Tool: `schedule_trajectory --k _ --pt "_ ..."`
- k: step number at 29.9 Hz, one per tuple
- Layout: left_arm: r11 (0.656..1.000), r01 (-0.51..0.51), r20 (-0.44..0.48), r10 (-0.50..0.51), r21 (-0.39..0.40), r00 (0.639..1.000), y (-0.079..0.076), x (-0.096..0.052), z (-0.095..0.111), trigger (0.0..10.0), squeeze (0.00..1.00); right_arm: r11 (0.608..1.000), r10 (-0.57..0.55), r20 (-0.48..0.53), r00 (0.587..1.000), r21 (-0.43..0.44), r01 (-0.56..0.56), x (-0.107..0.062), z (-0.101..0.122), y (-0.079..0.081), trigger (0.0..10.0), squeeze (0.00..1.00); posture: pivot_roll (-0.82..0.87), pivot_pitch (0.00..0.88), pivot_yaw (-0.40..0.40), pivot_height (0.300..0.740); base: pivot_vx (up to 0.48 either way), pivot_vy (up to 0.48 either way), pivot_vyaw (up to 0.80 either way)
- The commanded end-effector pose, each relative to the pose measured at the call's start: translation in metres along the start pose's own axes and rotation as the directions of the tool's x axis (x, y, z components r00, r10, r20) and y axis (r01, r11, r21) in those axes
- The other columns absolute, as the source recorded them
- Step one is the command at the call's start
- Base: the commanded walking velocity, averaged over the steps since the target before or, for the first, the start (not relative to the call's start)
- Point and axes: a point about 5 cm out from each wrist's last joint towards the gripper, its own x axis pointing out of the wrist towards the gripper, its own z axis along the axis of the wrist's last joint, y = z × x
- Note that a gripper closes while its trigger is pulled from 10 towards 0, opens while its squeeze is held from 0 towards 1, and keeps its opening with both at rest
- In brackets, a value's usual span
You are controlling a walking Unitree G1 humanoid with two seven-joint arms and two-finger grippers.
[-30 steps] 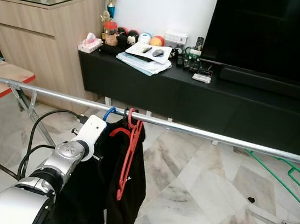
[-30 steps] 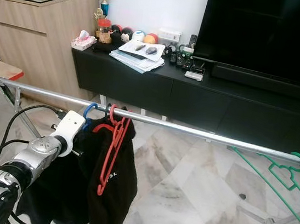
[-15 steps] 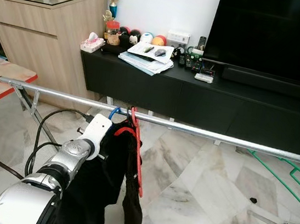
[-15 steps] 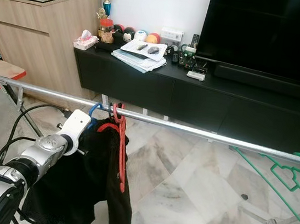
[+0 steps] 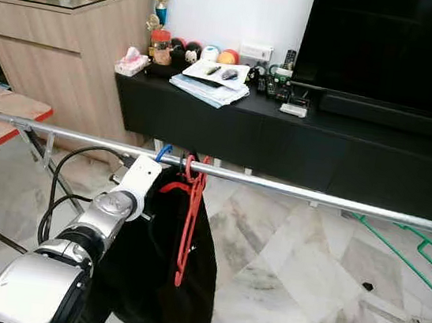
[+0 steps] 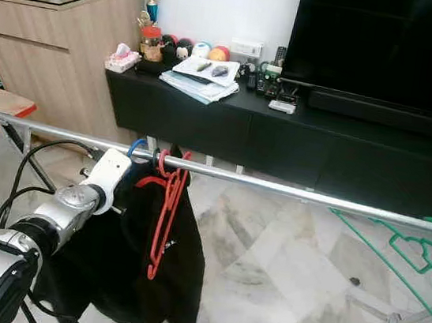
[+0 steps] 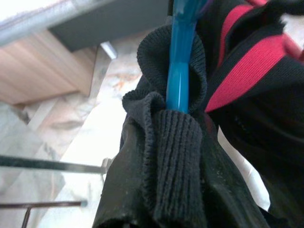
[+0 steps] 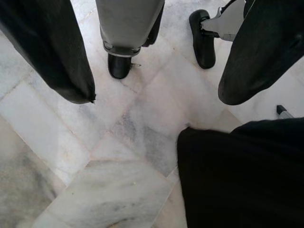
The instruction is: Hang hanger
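Three hangers hook over a long silver rail (image 5: pixel 292 189) that runs across the middle of the head views. One is a blue hanger (image 5: pixel 160 153), one is a black hanger and one is a red hanger (image 5: pixel 190 220). They sit close together, a bit left of the middle of the frame. A black garment (image 5: pixel 155 273) hangs down from them, and the red hanger dangles in front of it. The left gripper (image 5: pixel 145 193) is up by the blue hanger, just under the rail, but the white wrist and the black cloth cover its fingers, so I cannot tell if it is pinching or let go. In the left wrist view the blue hanger's neck pokes up out of the knitted black collar. The right gripper (image 8: pixel 156 71) hangs low over the marble floor (image 8: pixel 109 156), and its two black fingers are spread wide apart with nothing between them. A green hanger (image 6: pixel 416 247) hangs far off at the right end of the rail. Behind the rail stand a black TV cabinet (image 5: pixel 298 140) and a wooden sideboard (image 5: pixel 64 46) in the upper left.
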Motion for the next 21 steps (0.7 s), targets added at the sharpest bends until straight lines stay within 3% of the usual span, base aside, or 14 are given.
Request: schedule_trajectory --k 1,12,21 --pt "0.999 -0.031 -0.007 0.031 0.006 0.999 0.005 0.001 0.009 10.0 0.0 1.0 -0.009 -0.003 1.0 0.0 0.009 -0.001 -0.004 -0.002 10.0 0.0 0.01 0.035 0.064 0.74 0.0 0.0 0.0" --pt "0.996 -0.037 -0.09 0.03 -0.082 0.996 -0.004 0.001 -0.005 10.0 0.0 1.0 -0.022 -0.006 1.0 -0.021 0.022 -0.004 -0.006 -0.014 10.0 0.0 -0.01 0.046 0.04 0.74 0.0 0.0 0.0" --pt "0.996 -0.017 -0.133 0.006 -0.083 0.991 -0.01 0.001 -0.013 10.0 0.0 0.999 -0.017 -0.011 1.0 -0.031 0.017 -0.004 -0.007 -0.015 10.0 0.0 -0.01 0.055 0.038 0.74 0.0 0.0 0.0"
